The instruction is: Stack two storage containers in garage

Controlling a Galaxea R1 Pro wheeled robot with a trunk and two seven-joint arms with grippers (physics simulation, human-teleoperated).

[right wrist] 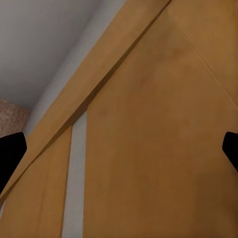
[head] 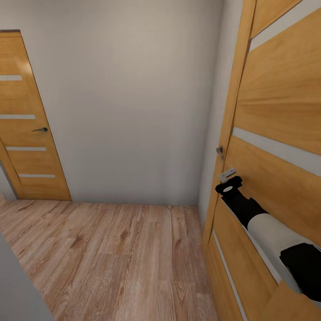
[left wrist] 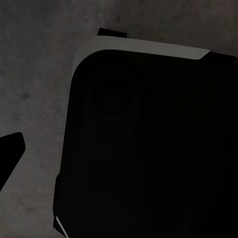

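The two storage containers are out of view. In the head view my right arm reaches forward along an orange wooden door (head: 276, 102) on the right. My right gripper (head: 228, 176) is just below that door's metal handle (head: 220, 151) and close to the door's edge. In the right wrist view the right gripper (right wrist: 119, 148) is open, its dark fingertips (right wrist: 10, 153) far apart, with nothing between them and the door panel close in front. My left gripper (left wrist: 119, 153) hangs over a black, white-edged part of my own body (left wrist: 148, 139); one fingertip (left wrist: 10, 148) shows at the frame edge.
I stand in a narrow passage with a light wood plank floor (head: 116, 254) and a plain pale wall (head: 133, 98) ahead. A second orange door (head: 26, 133) with a dark handle stands shut at the far left. A pale wall corner (head: 18, 290) is near my lower left.
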